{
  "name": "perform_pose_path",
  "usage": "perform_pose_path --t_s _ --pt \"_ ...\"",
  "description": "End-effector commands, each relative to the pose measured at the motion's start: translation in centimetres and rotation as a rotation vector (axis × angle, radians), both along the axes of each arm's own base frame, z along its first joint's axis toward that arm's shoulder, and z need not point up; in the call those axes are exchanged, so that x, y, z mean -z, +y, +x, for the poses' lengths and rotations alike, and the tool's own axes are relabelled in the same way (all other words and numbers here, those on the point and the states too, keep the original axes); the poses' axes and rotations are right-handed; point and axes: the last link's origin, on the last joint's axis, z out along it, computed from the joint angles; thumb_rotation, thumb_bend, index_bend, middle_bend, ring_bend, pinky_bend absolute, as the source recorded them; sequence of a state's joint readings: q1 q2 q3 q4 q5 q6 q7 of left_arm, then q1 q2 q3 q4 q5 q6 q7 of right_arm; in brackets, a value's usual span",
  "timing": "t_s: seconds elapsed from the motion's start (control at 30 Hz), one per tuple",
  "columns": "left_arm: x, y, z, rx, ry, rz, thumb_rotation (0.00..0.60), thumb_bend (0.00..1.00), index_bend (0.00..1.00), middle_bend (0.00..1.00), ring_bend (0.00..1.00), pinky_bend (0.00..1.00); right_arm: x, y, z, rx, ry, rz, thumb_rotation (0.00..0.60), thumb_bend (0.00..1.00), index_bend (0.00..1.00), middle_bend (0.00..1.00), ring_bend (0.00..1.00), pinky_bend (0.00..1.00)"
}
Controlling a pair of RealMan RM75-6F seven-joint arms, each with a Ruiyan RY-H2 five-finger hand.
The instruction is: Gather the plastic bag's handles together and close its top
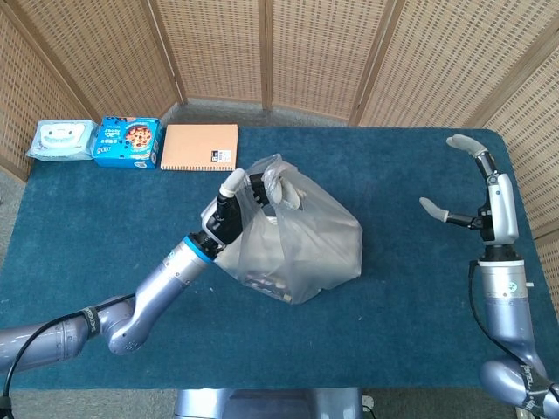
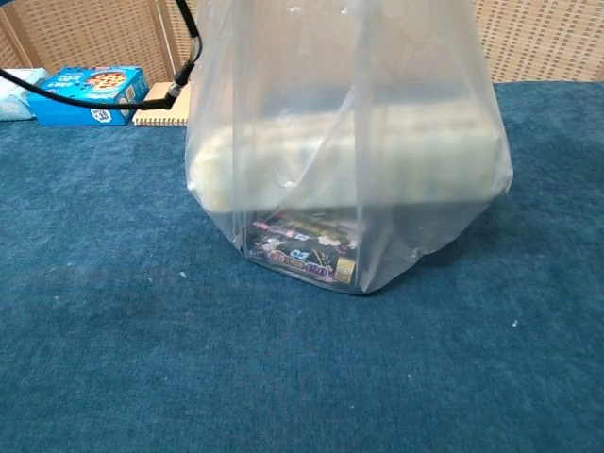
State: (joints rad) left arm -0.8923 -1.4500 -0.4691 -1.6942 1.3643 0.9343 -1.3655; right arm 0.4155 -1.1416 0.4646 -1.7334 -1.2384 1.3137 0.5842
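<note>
Head view: left hand grips the bunched handles of the clear, thin plastic bag, which sits near the middle of the dark blue cloth-covered table. The right hand hangs well apart near the table's right edge, fingers spread and holding nothing. An orange spiral notebook, a blue snack box and a pale wipes pack lie along the far left edge.

Chest view: the bag's film rises out of frame, with a pale long loaf-like package above a dark printed packet; neither hand shows here. To close the top well, I judge the left hand should keep both loops pinched together and taut above the load, without dragging the bag sideways.
</note>
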Motion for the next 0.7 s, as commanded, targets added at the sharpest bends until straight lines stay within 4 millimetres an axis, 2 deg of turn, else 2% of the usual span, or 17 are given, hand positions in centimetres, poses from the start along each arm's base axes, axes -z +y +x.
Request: perform_pose_path --t_s 0.03,0.07,0.13,0.3,0.47,0.7 --pt "0.3 0.1 -0.8 -0.014 0.083 0.102 0.000 0.29 0.56 0.50 0.35 0.18 0.0 0.6 -0.2 -0.001 -0.003 0.000 0.544 0.08 0.18 0.22 0.12 0.09" --pt "0.4 0.0 -0.7 -0.020 0.081 0.099 0.000 0.29 0.56 0.50 0.33 0.13 0.0 0.8 -0.3 -0.002 -0.003 -0.001 0.544 0.08 0.18 0.22 0.12 0.09" --pt "0.6 -0.2 -0.5 -0.025 0.063 0.073 0.000 0.29 0.56 0.49 0.29 0.10 0.0 1.0 -0.4 -0.002 -0.004 -0.001 0.545 0.08 0.18 0.22 0.12 0.09" --pt "1.0 -0.3 0.1 -0.038 -0.017 -0.032 0.000 0.27 0.56 0.40 0.23 0.09 -0.2 1.3 -0.6 -0.001 -0.005 -0.007 0.544 0.08 0.18 0.22 0.12 0.09" --pt "1.5 -0.3 0.2 -0.017 0.003 -0.038 0.000 0.24 0.47 0.31 0.17 0.07 -0.5 1.7 -0.8 0.000 -0.004 -0.014 0.546 0.08 0.18 0.22 0.12 0.09" --pt "1.9 -0.8 1.1 0.038 0.011 -0.052 0.000 0.23 0.42 0.28 0.13 0.05 -0.6 2.1 -0.9 -0.004 -0.006 -0.014 0.546 0.08 0.18 0.22 0.12 0.09"
